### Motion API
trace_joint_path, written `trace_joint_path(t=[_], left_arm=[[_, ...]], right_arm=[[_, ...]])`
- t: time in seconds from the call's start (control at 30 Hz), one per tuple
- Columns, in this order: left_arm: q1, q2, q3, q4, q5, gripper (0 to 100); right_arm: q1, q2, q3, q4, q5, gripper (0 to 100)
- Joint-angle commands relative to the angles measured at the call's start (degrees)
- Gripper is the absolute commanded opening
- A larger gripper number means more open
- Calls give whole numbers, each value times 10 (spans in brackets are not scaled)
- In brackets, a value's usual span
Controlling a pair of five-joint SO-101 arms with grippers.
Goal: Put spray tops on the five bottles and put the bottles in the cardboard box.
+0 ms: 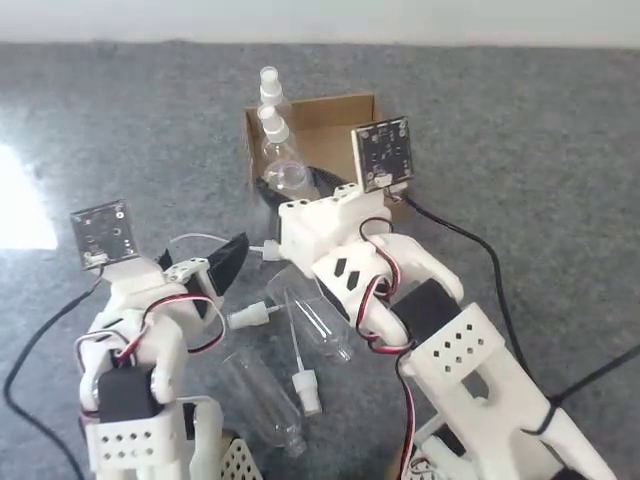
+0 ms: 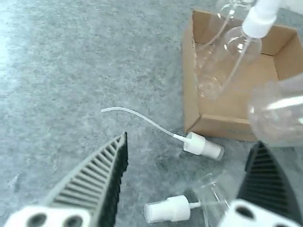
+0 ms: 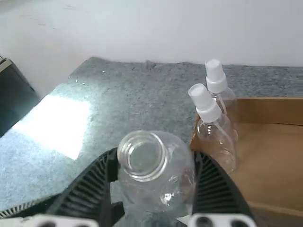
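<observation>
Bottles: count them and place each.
5 bottles: two capped in the cardboard box, one open bottle in the right gripper, two lying on the table. Arms may hide more.

White arms (image 1: 470, 350), black servos (image 1: 125, 392), red-black wiring (image 1: 371, 297), ribbed black tool fingers (image 2: 102, 179)

end effector (image 3: 151, 189) gripping open bottle (image 3: 154, 172)
</observation>
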Motion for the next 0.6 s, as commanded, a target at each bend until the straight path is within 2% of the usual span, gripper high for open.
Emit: trace_joint_path(t=[0.0, 0.2, 0.57], left_arm=[[-22, -5, -9, -21, 6, 368], [-62, -5, 26, -64, 6, 368], [-64, -1, 27, -51, -11, 367]], right_arm=[[7, -37, -34, 67, 53, 72], [9, -37, -50, 145, 79, 76], [12, -100, -47, 262, 95, 77]])
